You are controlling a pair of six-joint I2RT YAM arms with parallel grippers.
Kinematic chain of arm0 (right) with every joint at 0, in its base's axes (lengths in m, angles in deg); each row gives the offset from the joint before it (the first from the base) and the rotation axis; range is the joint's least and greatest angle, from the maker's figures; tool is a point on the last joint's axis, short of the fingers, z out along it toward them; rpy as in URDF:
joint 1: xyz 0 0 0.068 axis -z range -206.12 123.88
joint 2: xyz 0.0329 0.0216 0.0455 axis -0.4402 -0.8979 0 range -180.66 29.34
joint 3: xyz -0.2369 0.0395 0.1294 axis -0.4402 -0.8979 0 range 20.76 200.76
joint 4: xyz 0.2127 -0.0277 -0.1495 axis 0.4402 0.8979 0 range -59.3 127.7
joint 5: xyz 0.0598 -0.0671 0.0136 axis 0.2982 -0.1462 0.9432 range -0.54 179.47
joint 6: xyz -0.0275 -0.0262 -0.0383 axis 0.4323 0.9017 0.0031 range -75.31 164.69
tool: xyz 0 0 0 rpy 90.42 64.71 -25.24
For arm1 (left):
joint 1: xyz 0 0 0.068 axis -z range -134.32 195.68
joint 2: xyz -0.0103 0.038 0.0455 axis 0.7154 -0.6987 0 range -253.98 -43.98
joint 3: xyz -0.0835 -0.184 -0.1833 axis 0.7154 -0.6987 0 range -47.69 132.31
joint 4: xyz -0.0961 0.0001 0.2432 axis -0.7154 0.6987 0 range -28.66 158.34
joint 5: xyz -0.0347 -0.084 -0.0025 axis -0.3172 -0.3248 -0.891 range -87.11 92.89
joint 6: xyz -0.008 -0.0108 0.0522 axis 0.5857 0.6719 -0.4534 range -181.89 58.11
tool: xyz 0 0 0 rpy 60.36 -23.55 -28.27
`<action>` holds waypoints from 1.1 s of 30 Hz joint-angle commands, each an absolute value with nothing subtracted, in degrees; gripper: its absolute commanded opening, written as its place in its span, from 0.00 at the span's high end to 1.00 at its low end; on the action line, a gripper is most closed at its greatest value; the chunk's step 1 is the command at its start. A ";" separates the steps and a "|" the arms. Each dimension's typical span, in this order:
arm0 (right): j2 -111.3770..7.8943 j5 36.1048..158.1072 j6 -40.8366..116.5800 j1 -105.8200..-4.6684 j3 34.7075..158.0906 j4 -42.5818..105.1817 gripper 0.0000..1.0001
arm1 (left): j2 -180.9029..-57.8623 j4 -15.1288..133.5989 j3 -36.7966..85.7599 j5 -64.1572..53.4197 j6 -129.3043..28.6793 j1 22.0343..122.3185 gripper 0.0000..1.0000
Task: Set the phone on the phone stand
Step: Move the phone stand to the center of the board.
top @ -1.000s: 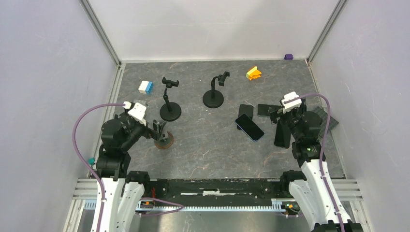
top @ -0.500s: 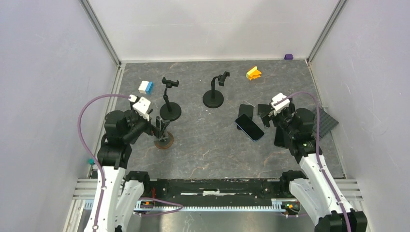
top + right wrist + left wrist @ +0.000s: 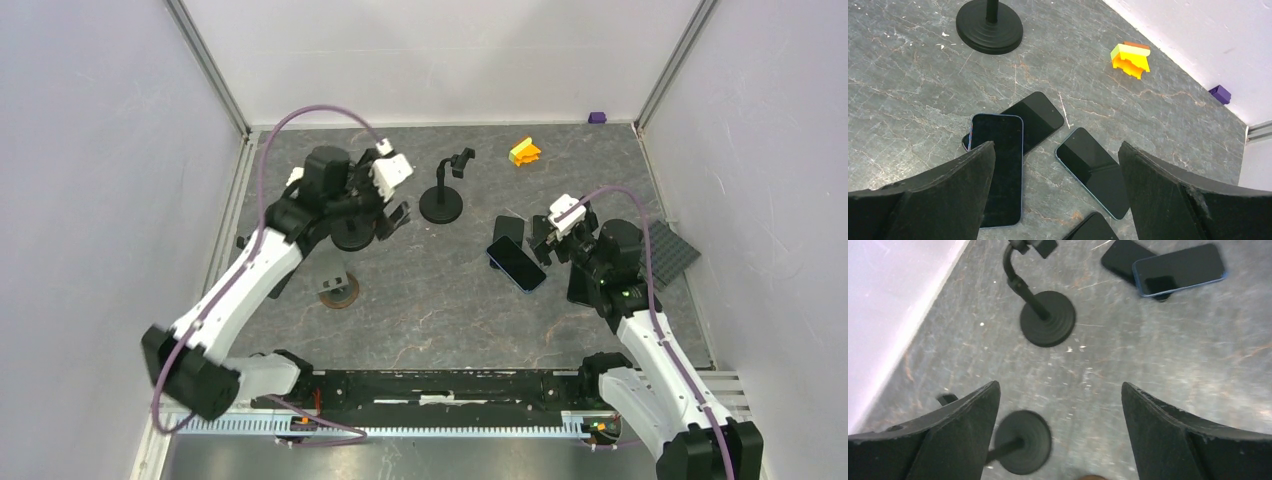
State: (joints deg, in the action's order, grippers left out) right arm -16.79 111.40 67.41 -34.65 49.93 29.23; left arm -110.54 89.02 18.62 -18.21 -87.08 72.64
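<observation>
Both grippers hang unclenched while the phones lie flat on the table

We see the left gripper [image 3: 393, 216] reached out over the table [image 3: 430, 310], jaws spread wide and grasping nothing. The round base of one phone stand [image 3: 1023, 441] shows low between its fingers, a second stand [image 3: 1047, 319] stands upright farther out, and a third stand [image 3: 338, 289] sits nearer the arm bases. The right gripper [image 3: 546, 242] hovers just as wide and empty above a cluster of phones. The blue-edged phone [image 3: 996, 167] lies screen up, one corner overlapping a dark phone [image 3: 1037, 116]. A third phone [image 3: 1093, 171] lies just beside them, apart, and the corner of a fourth phone [image 3: 1092, 228] shows at the wrist view's lower edge. A yellow-and-orange block [image 3: 1130, 59] and a purple block [image 3: 1220, 94] sit near the back wall
</observation>
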 commanded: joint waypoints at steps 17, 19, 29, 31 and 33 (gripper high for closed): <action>-16.63 110.87 70.88 -32.94 49.52 29.69 0.02 | -161.54 90.92 61.42 -32.60 -118.84 71.83 0.10; -16.70 110.78 71.14 -32.79 49.42 29.74 0.03 | -163.38 91.14 62.81 -35.16 -119.11 71.35 0.11; -17.41 110.39 71.58 -32.28 49.27 29.81 0.03 | -166.23 90.67 63.85 -40.19 -117.27 69.85 0.33; -17.37 110.31 71.73 -32.27 49.27 29.83 0.03 | -166.45 90.34 63.92 -41.77 -115.99 69.87 0.37; -17.39 110.30 71.84 -32.27 49.20 29.83 0.02 | -166.60 90.34 63.78 -42.99 -114.91 69.91 0.44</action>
